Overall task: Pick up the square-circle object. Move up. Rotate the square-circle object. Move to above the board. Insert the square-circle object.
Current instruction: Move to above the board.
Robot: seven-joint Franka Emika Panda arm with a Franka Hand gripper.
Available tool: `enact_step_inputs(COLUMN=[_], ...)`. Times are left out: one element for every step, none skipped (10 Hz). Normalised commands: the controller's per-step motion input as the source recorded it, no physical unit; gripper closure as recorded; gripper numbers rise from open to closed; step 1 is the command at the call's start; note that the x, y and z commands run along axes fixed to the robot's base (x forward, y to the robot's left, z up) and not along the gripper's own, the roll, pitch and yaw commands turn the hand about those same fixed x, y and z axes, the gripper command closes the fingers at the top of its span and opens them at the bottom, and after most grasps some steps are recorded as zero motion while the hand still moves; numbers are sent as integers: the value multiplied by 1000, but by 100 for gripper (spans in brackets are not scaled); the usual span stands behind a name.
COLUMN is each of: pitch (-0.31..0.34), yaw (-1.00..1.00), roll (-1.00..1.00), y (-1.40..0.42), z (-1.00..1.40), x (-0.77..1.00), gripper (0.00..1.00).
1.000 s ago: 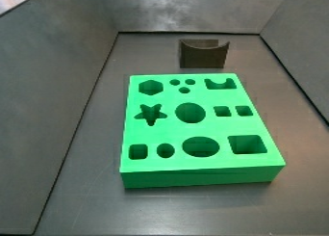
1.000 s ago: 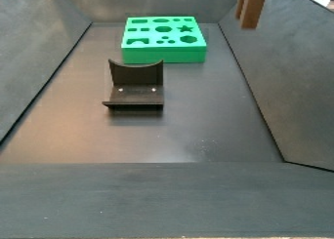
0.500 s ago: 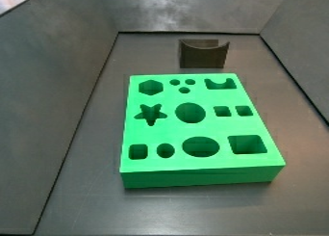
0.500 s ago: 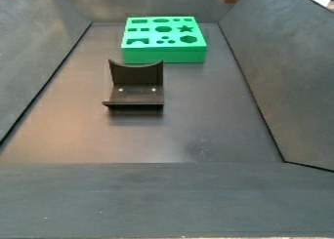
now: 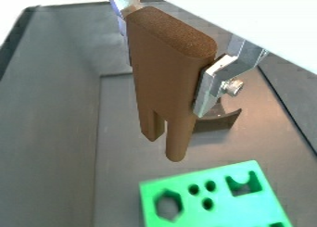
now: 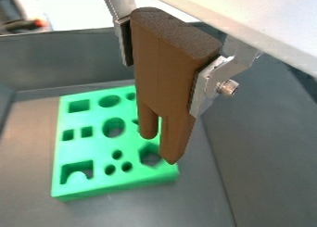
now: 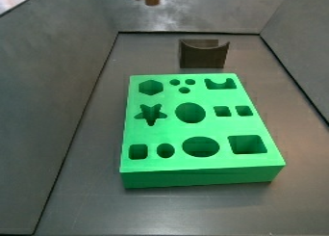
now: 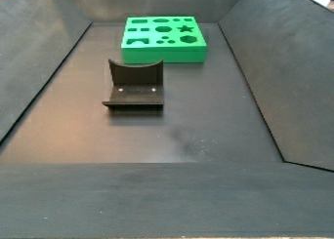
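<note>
High above the counter, the gripper (image 6: 168,59) holds the square-circle object (image 6: 166,87) tight in its jaws, long way up and down, prongs pointing down at the board (image 6: 81,155) far below.

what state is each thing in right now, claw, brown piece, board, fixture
claw: shut on the square-circle object, raised high above the floor
square-circle object: held upright in the claw, prongs pointing down, not inserted
board: flat on the floor, all holes empty
fixture: standing on the floor, nothing in it
</note>
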Motion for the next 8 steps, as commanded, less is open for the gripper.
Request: enact_step_inputs(pitch=[90, 101, 120, 128, 135, 140, 158, 174], yaw=[1000, 1000, 1000, 1000, 1000, 1000, 1000, 1000], roll=[20, 24, 34, 39, 49, 60, 75, 85], y=[-1000, -969, -580, -411, -212, -142, -86, -71], z=[78, 83, 56, 50, 36, 27, 23, 22], x=[443, 448, 311, 245, 144, 98, 83, 80], gripper=[100, 100, 100, 100, 100, 100, 100, 100])
